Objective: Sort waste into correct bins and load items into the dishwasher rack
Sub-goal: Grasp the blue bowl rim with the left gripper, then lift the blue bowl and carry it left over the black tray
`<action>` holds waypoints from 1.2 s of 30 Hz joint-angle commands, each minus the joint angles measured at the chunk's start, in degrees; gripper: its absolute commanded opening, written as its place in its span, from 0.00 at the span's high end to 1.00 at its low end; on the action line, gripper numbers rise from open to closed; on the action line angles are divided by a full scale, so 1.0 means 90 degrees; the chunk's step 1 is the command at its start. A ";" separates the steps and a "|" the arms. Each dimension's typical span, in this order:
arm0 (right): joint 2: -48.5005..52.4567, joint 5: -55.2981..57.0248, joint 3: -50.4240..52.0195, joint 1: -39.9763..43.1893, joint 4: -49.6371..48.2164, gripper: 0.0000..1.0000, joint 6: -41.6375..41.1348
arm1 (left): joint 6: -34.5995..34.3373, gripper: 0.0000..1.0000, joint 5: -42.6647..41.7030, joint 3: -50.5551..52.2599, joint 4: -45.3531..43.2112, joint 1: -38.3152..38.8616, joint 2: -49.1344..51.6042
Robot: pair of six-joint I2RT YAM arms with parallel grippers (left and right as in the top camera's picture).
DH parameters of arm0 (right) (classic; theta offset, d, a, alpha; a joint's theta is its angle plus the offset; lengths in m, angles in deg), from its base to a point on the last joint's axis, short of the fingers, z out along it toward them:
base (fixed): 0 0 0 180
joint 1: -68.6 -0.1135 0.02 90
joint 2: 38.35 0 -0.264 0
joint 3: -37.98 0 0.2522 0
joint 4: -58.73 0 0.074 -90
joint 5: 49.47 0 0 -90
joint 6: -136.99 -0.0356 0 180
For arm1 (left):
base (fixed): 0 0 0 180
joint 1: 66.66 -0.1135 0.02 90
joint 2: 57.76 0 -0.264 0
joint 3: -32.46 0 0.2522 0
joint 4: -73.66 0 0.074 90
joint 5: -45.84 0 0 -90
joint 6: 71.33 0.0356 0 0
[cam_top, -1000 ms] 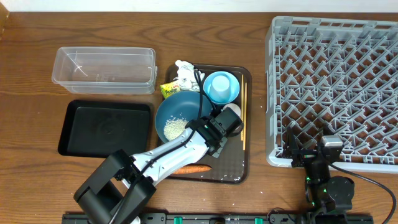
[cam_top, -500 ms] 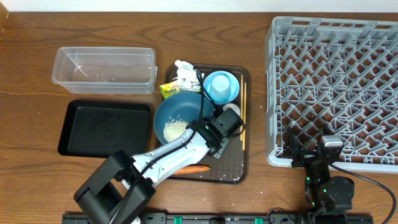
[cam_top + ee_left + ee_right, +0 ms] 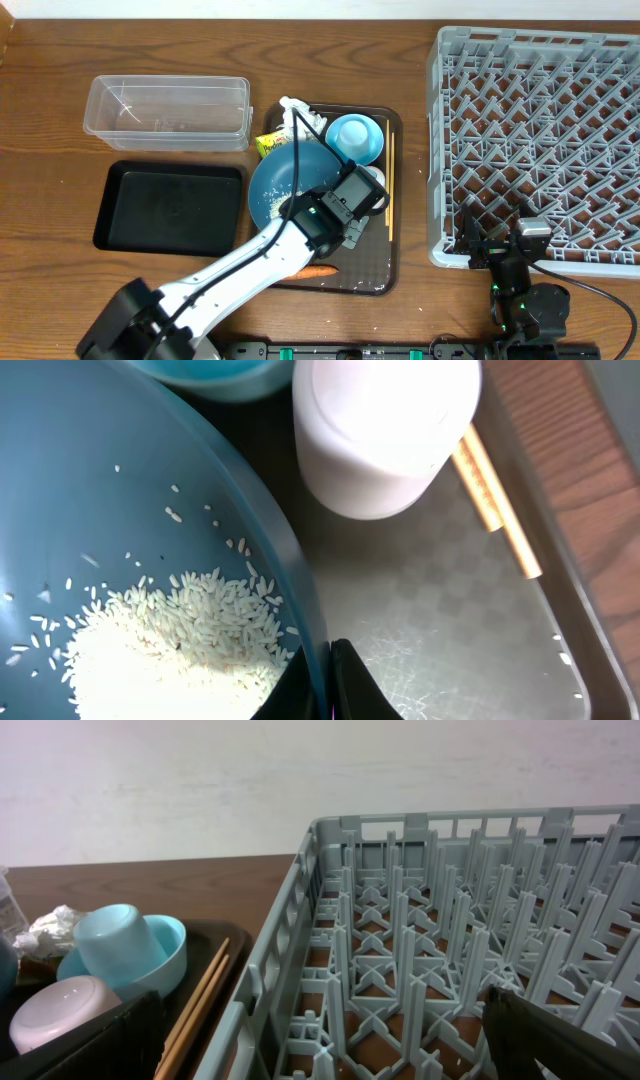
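The large blue bowl (image 3: 285, 175) with white rice (image 3: 170, 640) is being lifted off the brown serving tray (image 3: 372, 282). My left gripper (image 3: 340, 215) is shut on the bowl's right rim (image 3: 300, 590), one finger inside and one outside. The small white cup (image 3: 373, 181) and light blue cup (image 3: 356, 138) lie beside it. The chopsticks (image 3: 390, 190) lie along the tray's right edge. The carrot (image 3: 318, 270) lies at the tray's front. Crumpled paper (image 3: 295, 113) and the yellow-green wrapper (image 3: 270, 146) are at the back left. My right gripper (image 3: 497, 243) is open and empty at the grey rack's (image 3: 540, 140) front edge.
The clear tub (image 3: 168, 112) stands at the back left, the black tray (image 3: 170, 207) in front of it. In the right wrist view the rack's pegs (image 3: 450, 920) fill the right side, and the cups and chopsticks (image 3: 200, 1000) show at left.
My left arm has swung so its base end lies further left. The bowl, held by its rim, has shifted slightly up and back; the right arm has not moved.
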 commanded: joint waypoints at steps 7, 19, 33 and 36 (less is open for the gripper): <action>0.0005 0.0068 0.0015 0.0114 0.0019 0.01 0.0085 | -0.0053 0.94 0.0083 -0.0104 0.0015 -0.0027 -0.0680; 0.0005 0.0068 0.0015 0.0114 0.0019 0.01 0.0085 | -0.0053 0.94 0.0080 -0.0104 0.0015 -0.0780 -0.1484; 0.0005 0.0068 0.0015 0.0114 0.0019 0.01 0.0085 | -0.0784 0.94 -0.0291 -0.0104 -0.0007 -0.2421 -0.1848; 0.0005 0.0068 0.0015 0.0114 0.0019 0.01 0.0085 | -0.0801 0.94 -0.0685 -0.0104 -0.0036 -0.2851 -0.1848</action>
